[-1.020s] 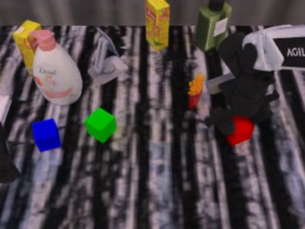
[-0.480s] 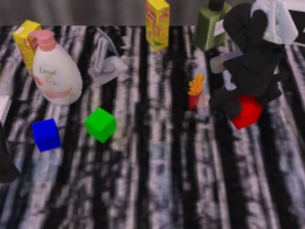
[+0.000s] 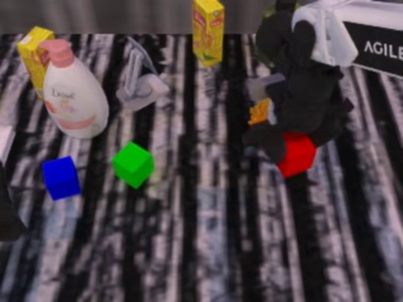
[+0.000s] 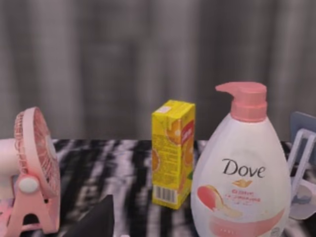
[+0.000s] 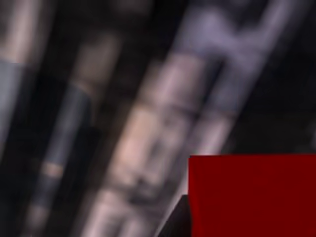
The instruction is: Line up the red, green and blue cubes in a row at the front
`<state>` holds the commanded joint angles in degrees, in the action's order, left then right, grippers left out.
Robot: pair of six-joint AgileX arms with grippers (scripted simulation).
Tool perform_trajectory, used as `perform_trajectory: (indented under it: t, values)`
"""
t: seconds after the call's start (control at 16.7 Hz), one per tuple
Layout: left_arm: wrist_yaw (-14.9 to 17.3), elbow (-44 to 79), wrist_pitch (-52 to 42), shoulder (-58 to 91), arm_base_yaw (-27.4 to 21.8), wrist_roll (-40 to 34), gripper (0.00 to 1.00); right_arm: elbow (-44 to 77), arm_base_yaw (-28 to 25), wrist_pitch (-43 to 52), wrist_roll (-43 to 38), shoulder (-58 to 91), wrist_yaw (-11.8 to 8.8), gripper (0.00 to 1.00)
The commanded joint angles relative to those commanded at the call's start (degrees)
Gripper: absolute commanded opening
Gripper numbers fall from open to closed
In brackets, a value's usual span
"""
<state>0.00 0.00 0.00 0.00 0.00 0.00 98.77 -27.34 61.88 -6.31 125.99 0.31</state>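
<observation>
The red cube (image 3: 298, 155) hangs between the fingers of my right gripper (image 3: 286, 148), which is shut on it right of the table's middle; the cube fills a corner of the right wrist view (image 5: 252, 195) above the striped cloth. The green cube (image 3: 133, 164) rests left of centre, turned a little. The blue cube (image 3: 61, 177) sits further left, near the table's left edge. My left gripper (image 3: 5, 211) is parked at the far left edge, open, with one dark fingertip (image 4: 98, 219) showing in the left wrist view.
A Dove pump bottle (image 3: 72, 94) and yellow carton (image 3: 34, 47) stand back left, with a grey stand (image 3: 140, 82) and a yellow juice box (image 3: 208, 30) at the back. The fries carton (image 3: 258, 113) is half hidden under my right arm. A pink fan (image 4: 29, 173) shows in the left wrist view.
My right gripper has carried the red cube first towards the back, then leftwards, and now covers the fries carton and green bottle. The green and blue cubes have not moved.
</observation>
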Motion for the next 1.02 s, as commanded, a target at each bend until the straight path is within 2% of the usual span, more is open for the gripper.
perform_trajectory:
  t: [0.6, 0.78, 1.02]
  values:
    - [0.0, 0.0, 0.0, 0.0, 0.0, 0.0, 1.00, 8.8, -25.9, 6.4, -44.7, 4.1, 0.6, 0.00]
    - [0.0, 0.0, 0.0, 0.0, 0.0, 0.0, 1.00, 10.3, -30.7, 7.0, -51.5, 3.8, 0.9, 0.00]
    - [0.0, 0.0, 0.0, 0.0, 0.0, 0.0, 1.00, 10.6, -31.9, 7.0, -53.0, 3.6, 1.0, 0.00]
